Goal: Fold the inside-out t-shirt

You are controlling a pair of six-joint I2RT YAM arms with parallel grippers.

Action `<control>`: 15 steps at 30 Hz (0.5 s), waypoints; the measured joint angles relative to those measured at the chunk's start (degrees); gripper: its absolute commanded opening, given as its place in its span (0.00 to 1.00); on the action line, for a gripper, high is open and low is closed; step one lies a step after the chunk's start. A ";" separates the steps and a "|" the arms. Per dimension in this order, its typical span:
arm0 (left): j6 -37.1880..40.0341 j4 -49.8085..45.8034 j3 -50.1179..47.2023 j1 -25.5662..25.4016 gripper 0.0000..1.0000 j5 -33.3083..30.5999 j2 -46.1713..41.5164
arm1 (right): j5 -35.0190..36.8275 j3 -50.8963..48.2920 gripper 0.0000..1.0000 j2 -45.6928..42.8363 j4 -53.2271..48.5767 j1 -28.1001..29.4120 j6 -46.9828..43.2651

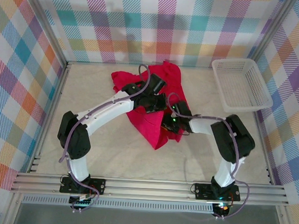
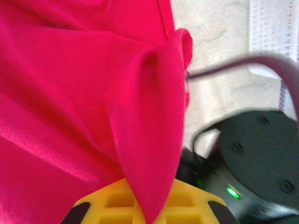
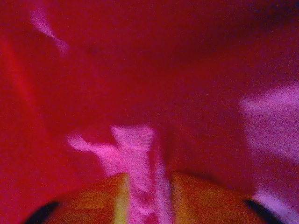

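The inside-out t-shirt (image 1: 164, 76) is a crumpled bright red heap in the middle of the table, with both arms reaching into it. My left gripper (image 1: 156, 103) sits over its centre. In the left wrist view it (image 2: 149, 212) is shut on a raised fold of the t-shirt (image 2: 70, 93), pinched between the yellow pads (image 2: 107, 205). My right gripper (image 1: 167, 126) is buried in the cloth's right side. In the right wrist view its (image 3: 147, 200) yellow fingers (image 3: 205, 200) stand apart, and red cloth (image 3: 163, 70) lies loosely in the gap and covers the lens.
A white plastic basket (image 1: 241, 84) stands at the back right of the table, its edge also in the left wrist view (image 2: 273, 23). The right arm's black wrist (image 2: 261, 158) is close beside the left gripper. Plaid walls enclose the beige table (image 1: 90, 88).
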 measured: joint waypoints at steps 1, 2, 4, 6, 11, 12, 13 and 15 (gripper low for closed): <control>-0.85 -0.04 0.83 -0.35 0.00 -0.02 0.00 | 0.39 1.92 0.56 1.75 1.90 0.24 0.92; -1.75 0.00 1.62 -0.74 0.00 -0.15 0.00 | 0.74 3.43 0.61 3.17 3.32 0.31 1.99; -3.02 -0.11 3.72 -1.64 0.00 -0.68 0.00 | 1.44 5.95 0.65 5.22 5.11 0.48 3.63; -3.85 -0.50 6.54 -2.58 0.00 -1.57 0.00 | 1.99 8.63 0.71 6.97 5.64 0.61 4.70; -5.09 -1.49 13.14 -4.15 0.00 -2.14 -0.07 | 3.23 15.04 0.79 9.11 5.40 0.59 5.95; -5.11 -1.44 13.62 -4.37 0.00 -2.08 -0.13 | 3.37 15.85 0.80 9.14 5.22 0.61 6.08; -5.11 -1.38 13.92 -4.66 0.00 -2.03 -0.33 | 3.50 16.87 0.80 9.14 4.92 0.61 6.14; -5.09 -1.53 13.97 -4.96 0.00 -2.12 -0.79 | 3.50 18.18 0.80 9.07 4.46 0.68 6.14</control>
